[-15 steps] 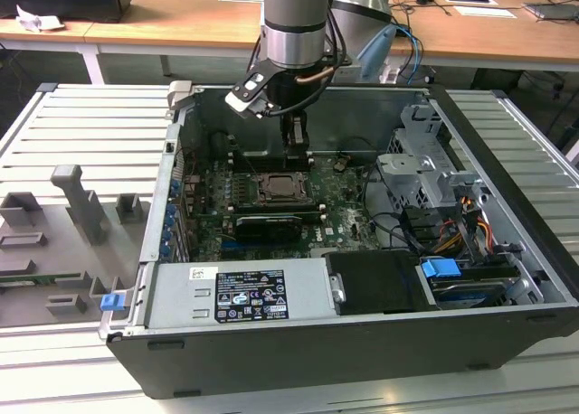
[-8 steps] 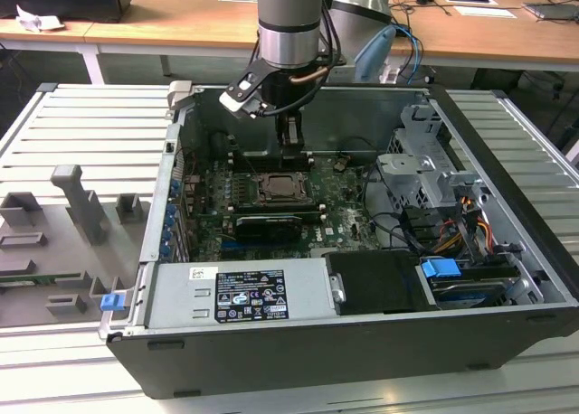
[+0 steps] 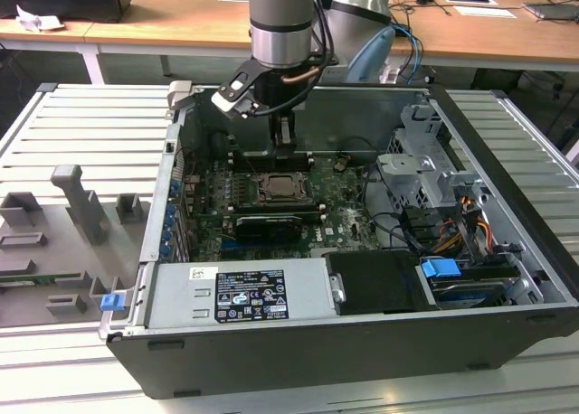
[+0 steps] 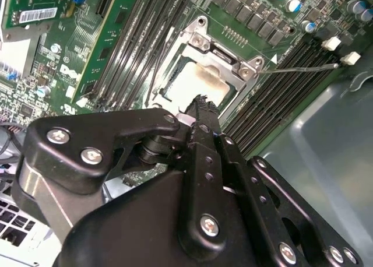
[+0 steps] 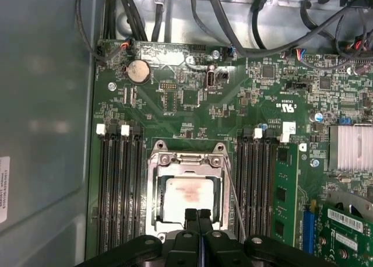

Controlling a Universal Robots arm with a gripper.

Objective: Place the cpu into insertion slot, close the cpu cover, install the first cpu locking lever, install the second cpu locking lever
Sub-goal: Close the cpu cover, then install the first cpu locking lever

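Gripper, fingers pressed together, empty, hovers at the cpu cover edge; the locking lever beside that cover probably needs slow, steady pressure.

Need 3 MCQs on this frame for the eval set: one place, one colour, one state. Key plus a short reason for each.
1. Where is the black gripper?
A. Over the grey tray outside the case
B. At the edge of the square, silver-rimmed insertion slot on the green circuit board
C. Over the drive cage

2. What colour is the plastic tab on the drive bay at the exterior view's right?
A. Red
B. Blue
C. Yellow

3. How does the thin silver cpu cover frame lie?
A. Down flat around the pale silver-grey square cpu
B. Standing upright
C. Out of the case

Key:
1 B: in the first wrist view the fingertips sit at the slot's rim.
2 B: the tab is bright blue.
3 A: the frame lies level, with the chip showing through its cut-out.
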